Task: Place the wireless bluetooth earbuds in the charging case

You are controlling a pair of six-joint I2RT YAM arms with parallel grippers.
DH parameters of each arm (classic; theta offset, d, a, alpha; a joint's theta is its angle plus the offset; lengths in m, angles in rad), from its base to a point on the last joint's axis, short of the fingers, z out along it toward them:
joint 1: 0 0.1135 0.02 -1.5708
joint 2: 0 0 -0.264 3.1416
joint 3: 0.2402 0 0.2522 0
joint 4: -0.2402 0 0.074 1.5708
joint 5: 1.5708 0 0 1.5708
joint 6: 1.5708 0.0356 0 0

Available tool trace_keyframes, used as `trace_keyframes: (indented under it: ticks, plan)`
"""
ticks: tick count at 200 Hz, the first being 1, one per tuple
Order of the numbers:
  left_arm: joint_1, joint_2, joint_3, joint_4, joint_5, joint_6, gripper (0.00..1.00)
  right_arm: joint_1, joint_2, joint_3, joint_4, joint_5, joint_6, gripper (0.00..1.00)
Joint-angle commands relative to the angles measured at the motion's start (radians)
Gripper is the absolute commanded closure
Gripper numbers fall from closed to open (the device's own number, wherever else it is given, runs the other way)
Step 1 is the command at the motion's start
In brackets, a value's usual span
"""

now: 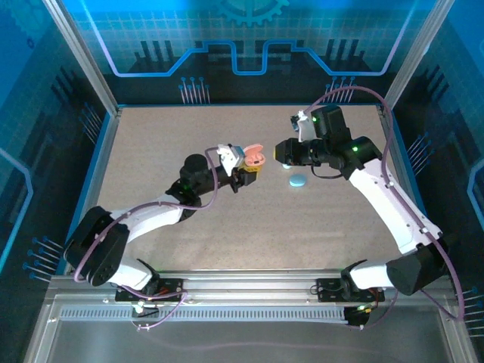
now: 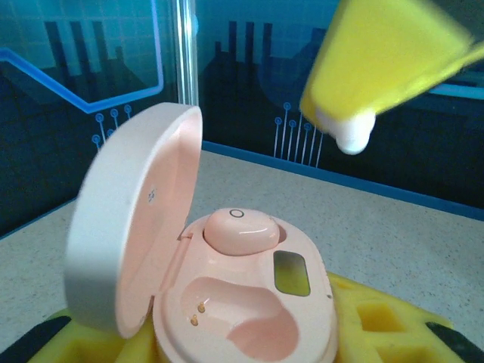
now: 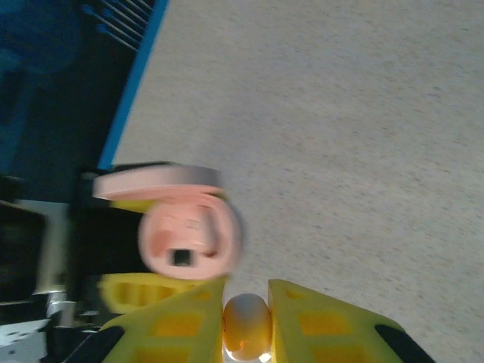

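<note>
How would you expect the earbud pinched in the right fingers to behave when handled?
The earbud looks smooth and rounded, so it may slip from the right fingers. Tiny beside the open pink case, it is probably very light and might roll if dropped.

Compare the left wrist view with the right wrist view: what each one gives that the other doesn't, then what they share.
Left wrist view: the inside of the charging case, a seated earbud at the back, the near well empty. Right wrist view: both right fingers closed on a held earbud. Shared: that open pink case in the left fingers, and the speckled table.
</note>
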Motion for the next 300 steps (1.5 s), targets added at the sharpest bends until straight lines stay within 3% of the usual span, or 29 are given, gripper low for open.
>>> trace_keyframes:
  ticks: [1,99,300]
  plan:
    - [-0.023,0.035,0.035,0.109,-0.008,-0.017,0.69,0.007,-0.004,0.007,0.062,-0.106,0.056,0.79]
    - [-0.056,0.114,0.079,0.137,-0.018,-0.051,0.69,0.029,0.009,-0.007,0.122,-0.138,0.100,0.79]
    - [-0.063,0.087,0.071,0.151,-0.048,-0.052,0.68,0.088,0.113,0.051,0.069,-0.071,0.067,0.79]
